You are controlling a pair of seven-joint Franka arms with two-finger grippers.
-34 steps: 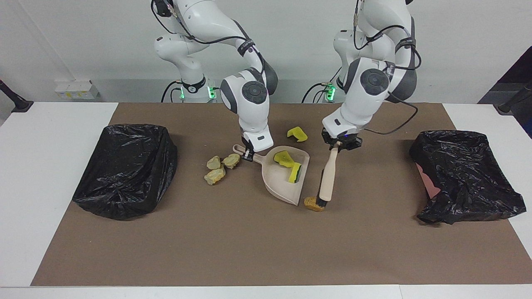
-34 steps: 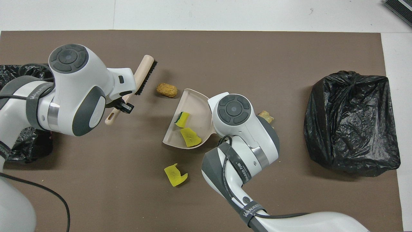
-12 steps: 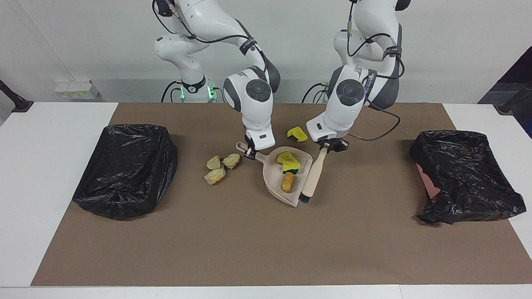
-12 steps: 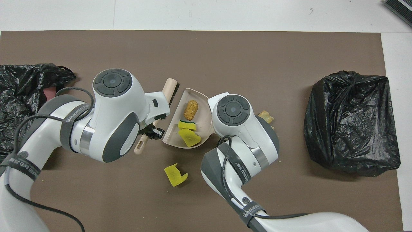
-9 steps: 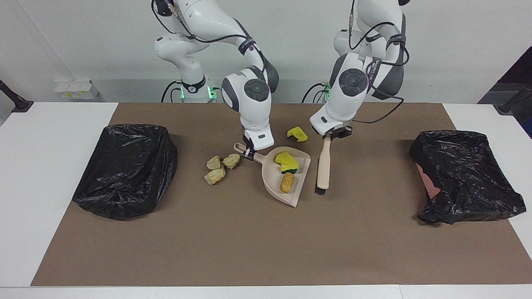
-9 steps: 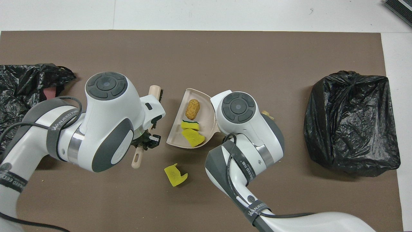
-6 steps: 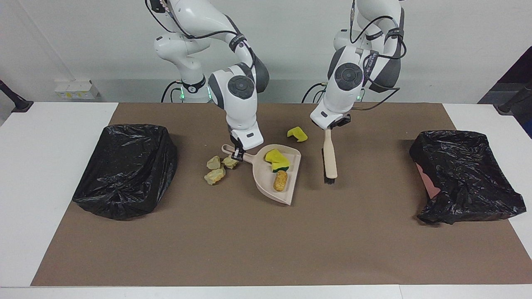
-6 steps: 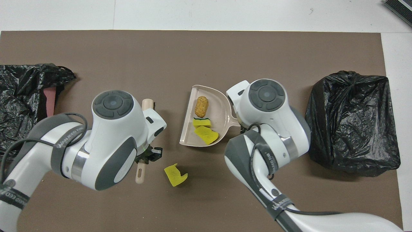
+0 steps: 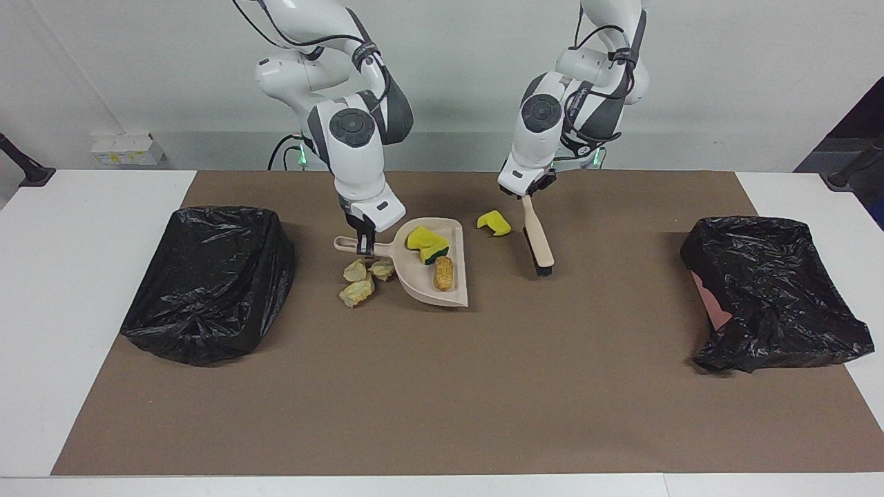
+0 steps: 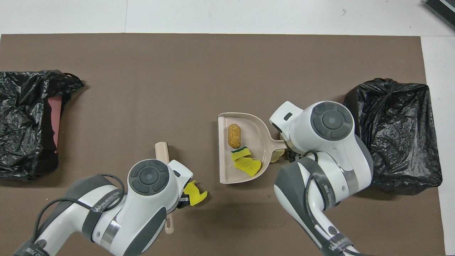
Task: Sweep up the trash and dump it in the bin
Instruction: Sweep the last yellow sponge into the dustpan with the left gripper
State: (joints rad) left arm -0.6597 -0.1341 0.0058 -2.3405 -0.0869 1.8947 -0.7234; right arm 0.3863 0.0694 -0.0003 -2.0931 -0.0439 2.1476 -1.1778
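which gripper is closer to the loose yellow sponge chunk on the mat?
Left. The left gripper, holding the brush, is just beside the loose yellow sponge chunk. The right gripper holds the dustpan handle, with the pan between it and the chunk.

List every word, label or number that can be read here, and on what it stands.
"WANEED", then unreadable characters: black strap on the left arm.
"WANEED": black strap on the right arm.
In the facing view, no lettering is large enough to read.
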